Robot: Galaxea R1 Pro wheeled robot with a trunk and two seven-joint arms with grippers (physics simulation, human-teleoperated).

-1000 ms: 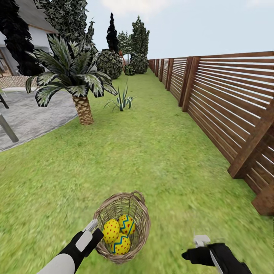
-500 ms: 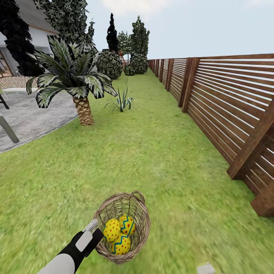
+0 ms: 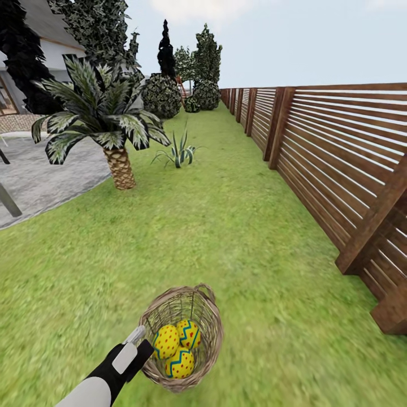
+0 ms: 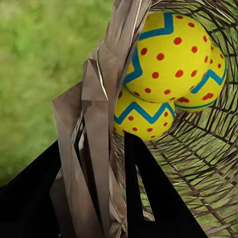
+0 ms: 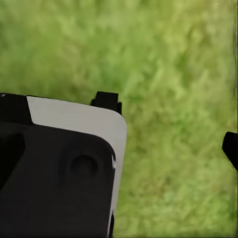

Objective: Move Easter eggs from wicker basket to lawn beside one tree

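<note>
Left gripper (image 4: pixel 106 198) is pinching the basket (image 3: pixel 206 322) rim, carrying it above the lawn (image 3: pixel 226 226). All three eggs (image 3: pixel 178 346) are sitting inside; none placed yet. Right gripper (image 5: pixel 168 124) is hanging spread over grass.

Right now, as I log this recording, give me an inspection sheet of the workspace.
Surface: the lawn, short green grass, runs from the robot to the far trees.
Job's things: three Easter eggs lie together inside the wicker basket, none out yet.
Clutter: nothing seen.
Grippers: the left gripper has its jaws shut on the wicker basket rim, one finger inside and one outside; the right gripper hangs over bare grass, jaws apart and holding nothing.
Cables: nothing seen.
Surroundings: a brown slatted fence on the right, a palm and a grey patio on the left, a spiky plant beyond, a white house and dark trees behind.
</note>
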